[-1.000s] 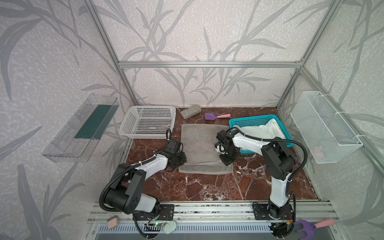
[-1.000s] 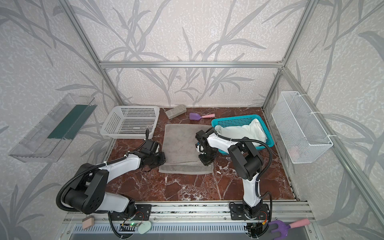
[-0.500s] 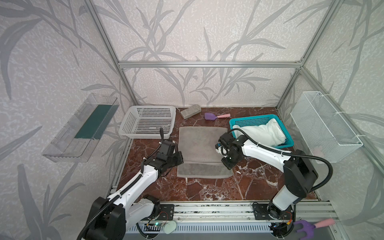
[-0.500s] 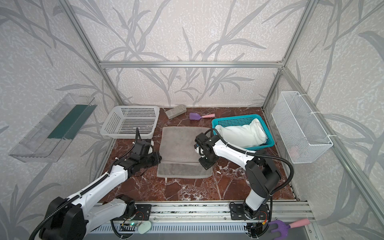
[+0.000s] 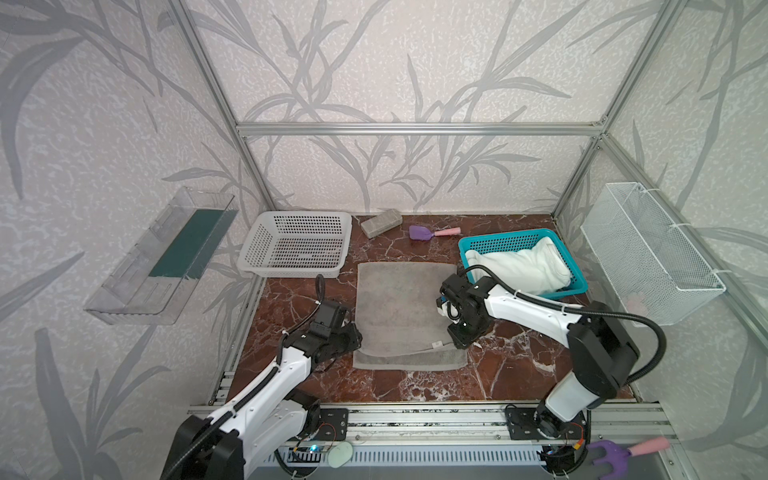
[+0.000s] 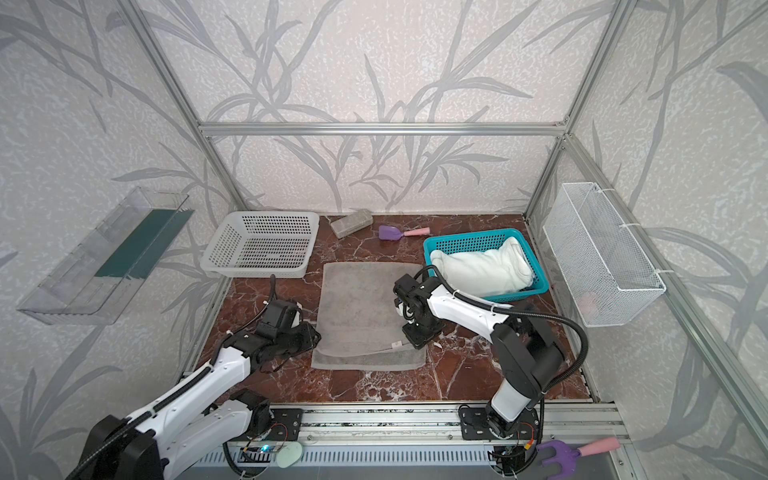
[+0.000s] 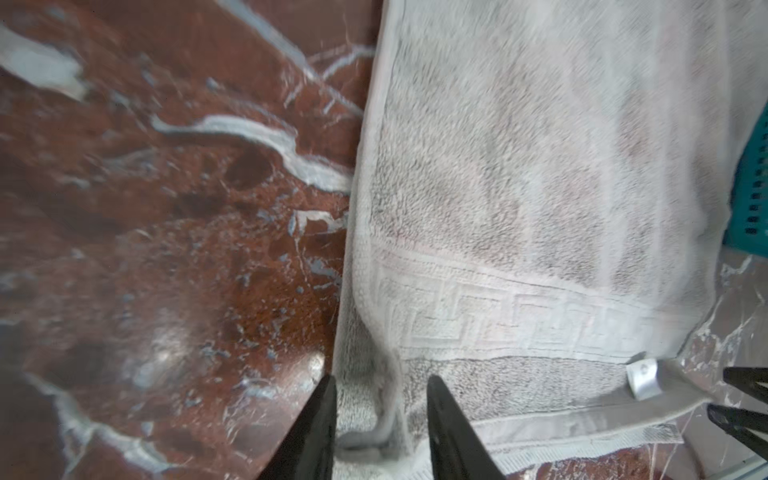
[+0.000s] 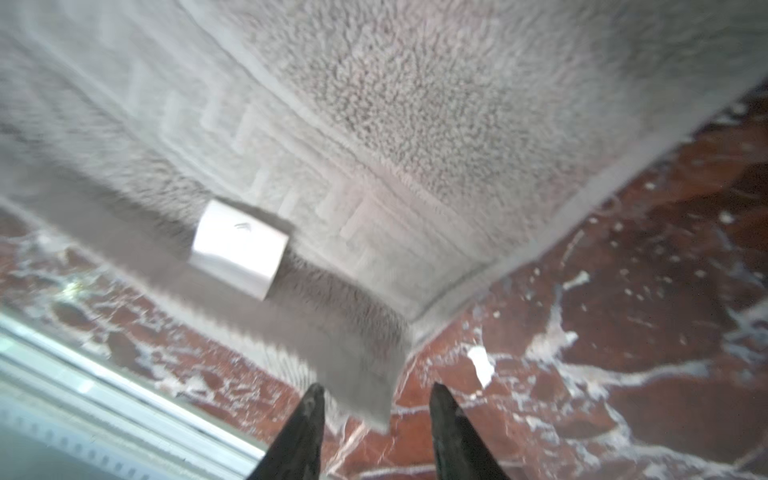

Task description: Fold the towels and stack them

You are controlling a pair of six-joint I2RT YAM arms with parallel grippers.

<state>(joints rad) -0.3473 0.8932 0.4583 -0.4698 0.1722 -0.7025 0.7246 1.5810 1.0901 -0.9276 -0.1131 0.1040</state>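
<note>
Left pincer and right pincer, both with jaws parted and clamping nothing, stand at the two front corners of the grey towel. The towel lies folded once on the table, its upper layer stopping short of the front edge, probably so the corners could be aligned. Beyond its right edge, the white towel waits bunched in the teal basket. A care label marks its front right corner.

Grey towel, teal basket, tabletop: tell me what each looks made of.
The grey towel: terry cotton by the look, matte looped pile with a woven key-pattern band. The teal basket: moulded plastic, slightly glossy, perforated walls. The tabletop: red-brown marble or a marble-look surface, white veins, polished sheen; which, the pictures cannot settle.
</note>
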